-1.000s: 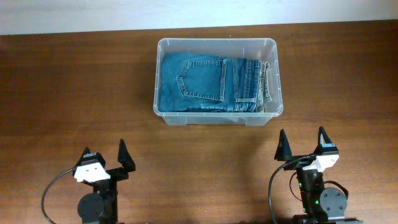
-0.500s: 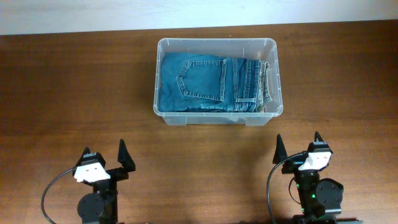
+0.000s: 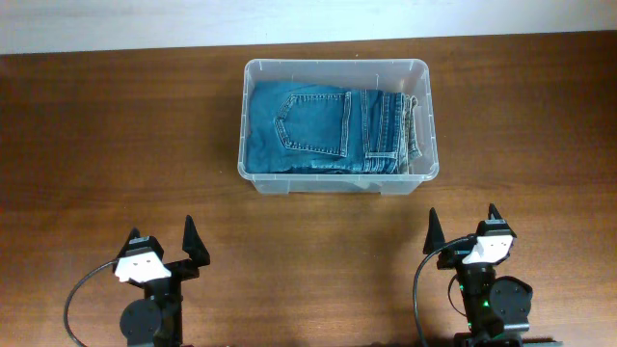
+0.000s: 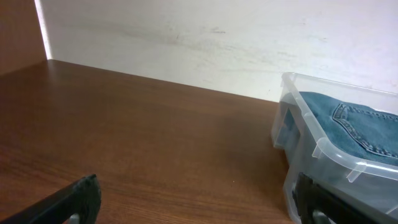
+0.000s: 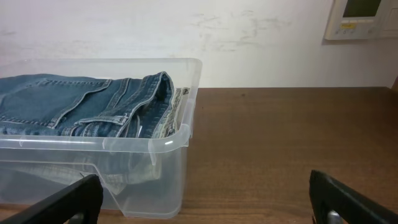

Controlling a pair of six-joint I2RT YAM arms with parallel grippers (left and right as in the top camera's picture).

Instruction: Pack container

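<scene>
Overhead shows our clear plastic container (image 3: 335, 64) at the far middle of the wooden table (image 3: 116, 145), with folded jeans (image 3: 318, 130) lying inside. We've got the left gripper (image 3: 161, 229) and right gripper (image 3: 463, 214) both spread wide, holding nothing, well apart from it.

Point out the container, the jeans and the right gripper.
container (image 3: 337, 64), overhead view, on the far rim.
jeans (image 3: 313, 123), overhead view, on the back pocket.
right gripper (image 3: 463, 210), overhead view, midway between its open fingertips.
</scene>
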